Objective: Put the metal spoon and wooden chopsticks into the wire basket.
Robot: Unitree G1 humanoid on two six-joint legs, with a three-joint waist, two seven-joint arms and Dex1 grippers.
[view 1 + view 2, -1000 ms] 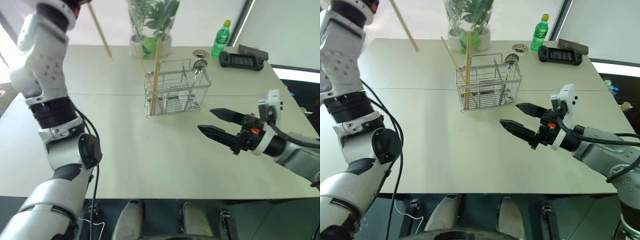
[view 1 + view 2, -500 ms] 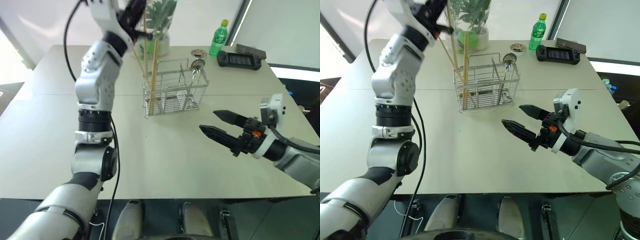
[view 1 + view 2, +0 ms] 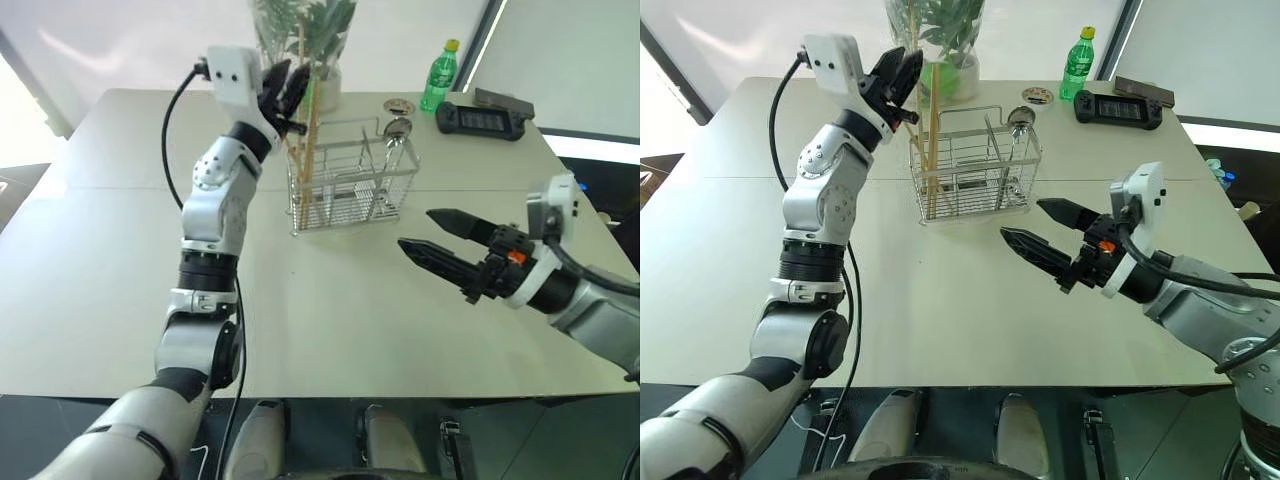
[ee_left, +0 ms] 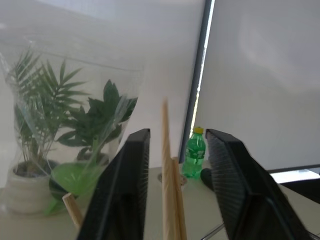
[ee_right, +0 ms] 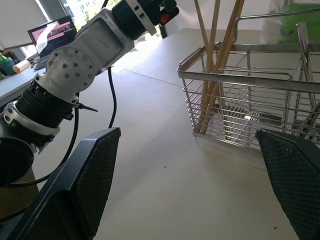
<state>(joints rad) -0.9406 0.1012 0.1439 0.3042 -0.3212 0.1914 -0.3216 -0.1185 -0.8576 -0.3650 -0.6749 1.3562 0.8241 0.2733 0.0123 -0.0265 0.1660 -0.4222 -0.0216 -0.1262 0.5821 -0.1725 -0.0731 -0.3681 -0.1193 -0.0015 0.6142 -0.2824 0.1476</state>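
Chopsticks (image 3: 304, 130) of pale wood stand leaning in the left end compartment of the wire basket (image 3: 352, 185), their tops rising well above its rim; note that you see four sticks in the right wrist view, crossing one another near the rim. Your spoon (image 3: 396, 130) stands handle-down at the basket's right end, its round bowl above the rim beside the upright wire handle. The basket itself sits on the table (image 3: 330, 300), towards the far side, near the middle. Your left gripper (image 3: 283, 90) is raised beside the tops of the chopsticks, and its fingers (image 4: 131, 185) stand apart with the stick tops between them in the left wrist view; whether either finger touches a stick, you cannot tell. Your right gripper (image 3: 434, 240) hovers over the table to the right of the basket and nearer to you, apart from it, fingers spread wide and holding nothing. Behind the basket stand potted green plants wrapped in clear plastic; farther right along the table's far edge are a green bottle (image 3: 441, 75) and a dark game controller (image 3: 488, 120).
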